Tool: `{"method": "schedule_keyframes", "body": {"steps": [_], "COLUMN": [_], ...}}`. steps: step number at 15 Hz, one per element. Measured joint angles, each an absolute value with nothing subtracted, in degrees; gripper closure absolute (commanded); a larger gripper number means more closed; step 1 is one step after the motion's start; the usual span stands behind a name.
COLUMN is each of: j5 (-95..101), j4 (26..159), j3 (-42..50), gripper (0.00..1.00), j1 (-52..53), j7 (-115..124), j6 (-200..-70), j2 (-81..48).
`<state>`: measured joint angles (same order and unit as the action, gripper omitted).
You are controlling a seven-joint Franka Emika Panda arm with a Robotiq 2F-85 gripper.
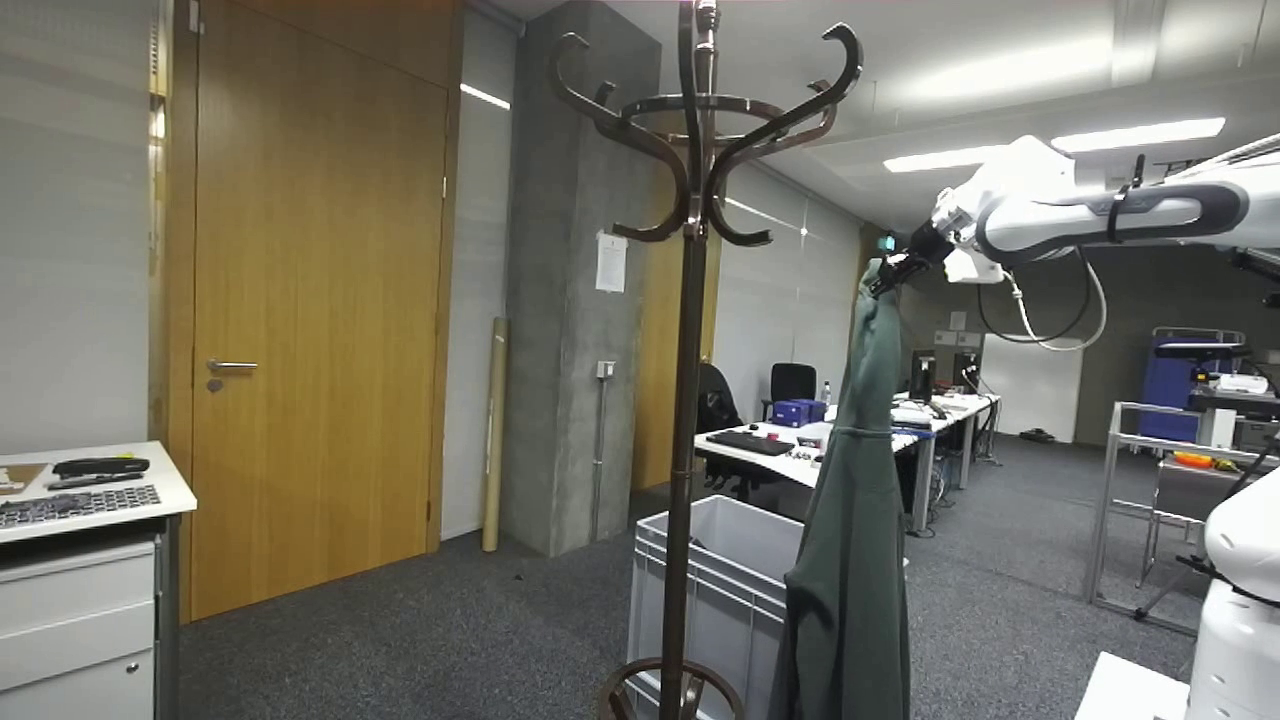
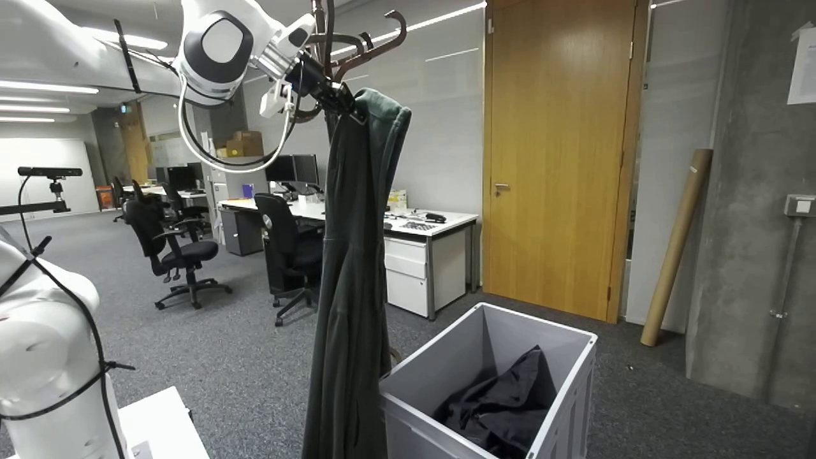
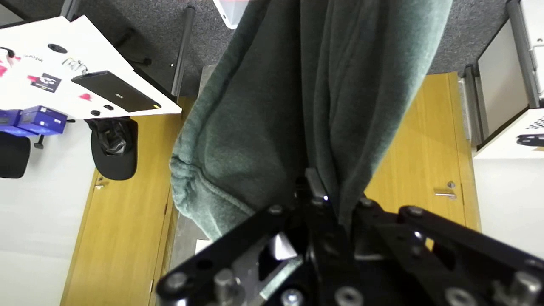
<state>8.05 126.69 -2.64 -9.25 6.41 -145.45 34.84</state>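
My gripper (image 1: 884,280) is shut on a dark green garment (image 1: 862,500) and holds it up by its upper end. The garment hangs down in long folds past the bottom edge in both exterior views (image 2: 354,274). In the wrist view the cloth (image 3: 272,123) runs between the fingertips (image 3: 333,197), and a hemmed flap spreads to the left. A dark brown coat stand (image 1: 686,400) with curved hooks is nearest; in an exterior view the gripper is to the right of its pole, below hook height. In an exterior view the garment covers most of the stand (image 2: 382,48).
A grey crate (image 1: 655,575) stands on the floor behind the pole and garment. Dark cloth (image 2: 503,408) lies inside the crate (image 2: 529,331). Desks (image 1: 770,435) and office chairs (image 2: 175,248) stand further off. A cardboard tube (image 2: 676,248) leans by a concrete pillar (image 2: 746,223).
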Motion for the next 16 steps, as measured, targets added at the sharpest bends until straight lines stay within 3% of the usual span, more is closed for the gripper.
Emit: {"method": "schedule_keyframes", "body": {"steps": [16], "j5": [8.09], "j4": [110.55], "j3": [2.28], "gripper": [0.98], "j1": [-12.27], "j7": [11.88], "j6": [-146.02], "j2": [23.37]}}
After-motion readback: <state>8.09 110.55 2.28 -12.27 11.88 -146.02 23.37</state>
